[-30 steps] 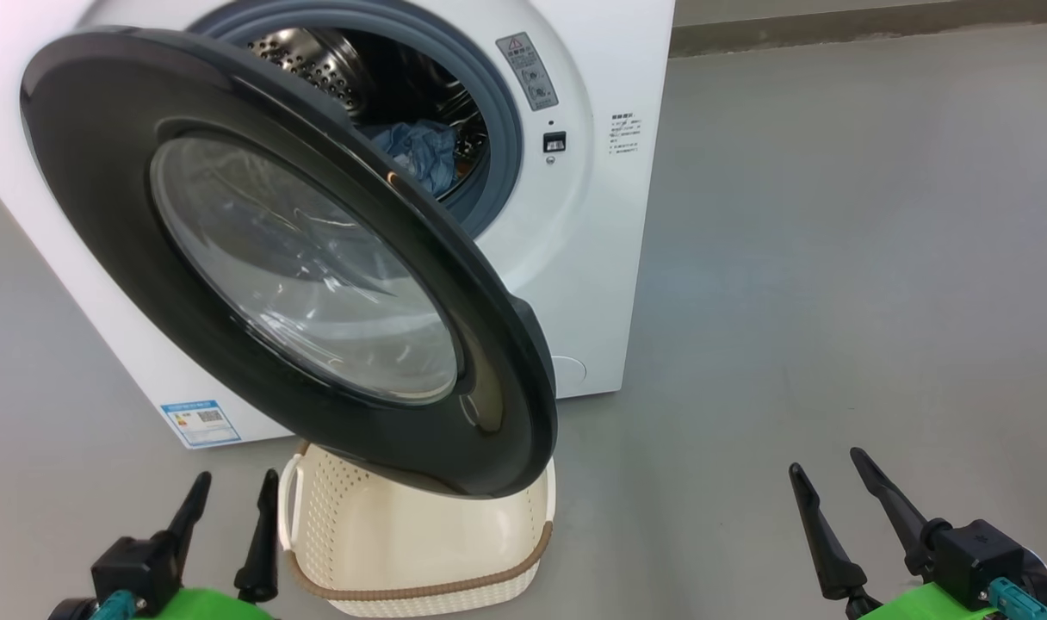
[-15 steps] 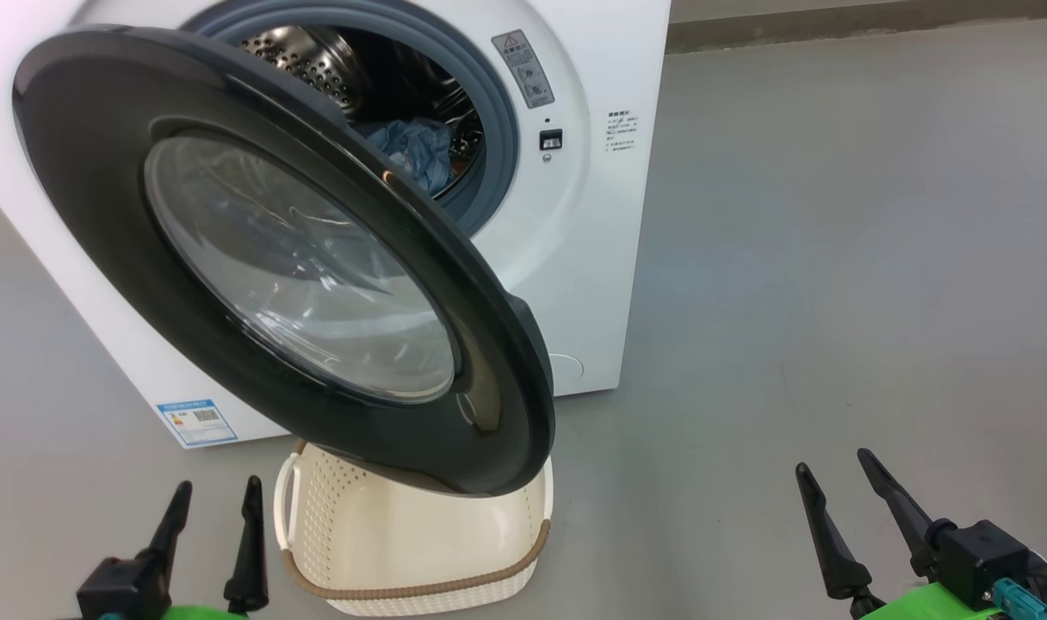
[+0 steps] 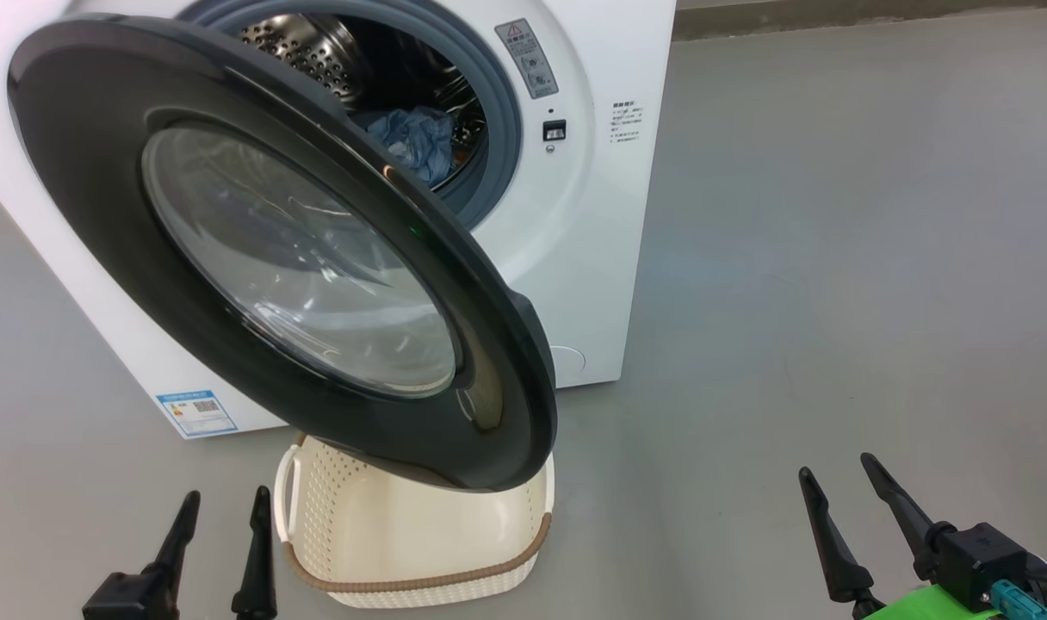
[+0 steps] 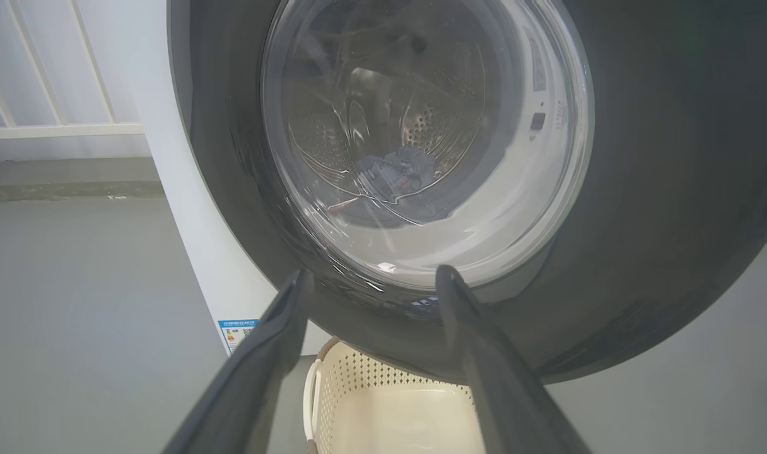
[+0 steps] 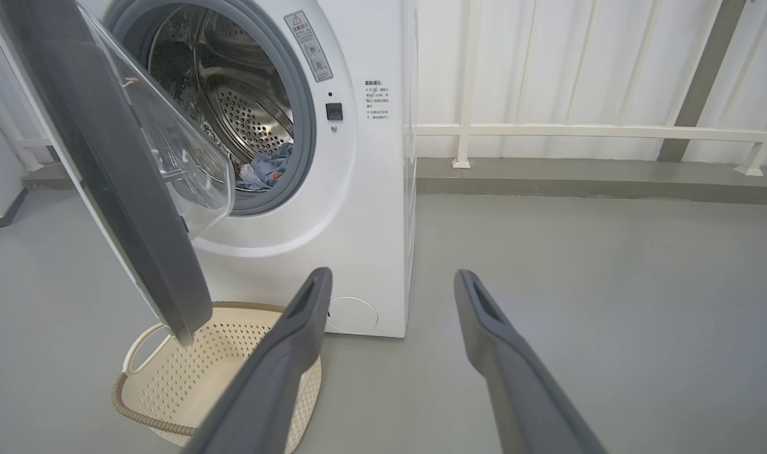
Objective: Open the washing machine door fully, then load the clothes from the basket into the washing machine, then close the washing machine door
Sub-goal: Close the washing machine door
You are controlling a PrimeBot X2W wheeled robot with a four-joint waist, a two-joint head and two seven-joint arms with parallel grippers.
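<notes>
Head view: the large round glossy black washing machine door [image 3: 300,258], with its bulging clear glass window, is standing open from the white boxy front-loading washing machine [image 3: 592,258]. The light blue bundle of clothes [image 3: 416,142] is lying inside the steel perforated drum [image 3: 308,52]. The cream-white perforated plastic basket [image 3: 403,534] is sitting on the grey floor [image 3: 833,258] beneath the door's lower edge, showing nothing inside. The left pincer [image 3: 226,493] and right pincer [image 3: 835,465] are hovering low at either side, both spread and carrying nothing. Left wrist view: the left pincer is facing the door's outer glass, through which the clothes are showing. Right wrist view: the right pincer is pointing past the machine's front, well apart from the door. By this evidence, loading is looking finished and door closing is yet to begin. The next move is calling for a pincer to press the door's outer face near its free edge and swing it onto the grey rubber gasket [image 3: 502,129].
</notes>
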